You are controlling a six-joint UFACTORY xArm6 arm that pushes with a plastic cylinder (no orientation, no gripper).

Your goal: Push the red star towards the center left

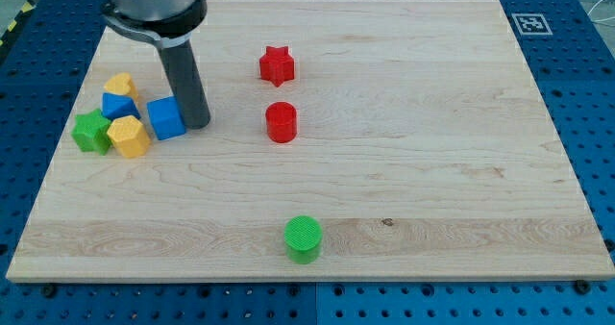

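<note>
Red star [276,64] near board's top edge.

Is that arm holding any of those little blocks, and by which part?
Nothing is held. My tip only pushes; it sits beside the blue cube, far left of the red star.

You've got one camera, no second view to overlap. It sits high off the near long edge of the pale wooden board [404,171] and looks down at a slant, so the board's far edge narrows toward the view's top. It's far enough back to take in the whole board plus strips of blue perforated table [577,94] around it. The arm's dark rod [185,80] enters from the view's top left.
</note>
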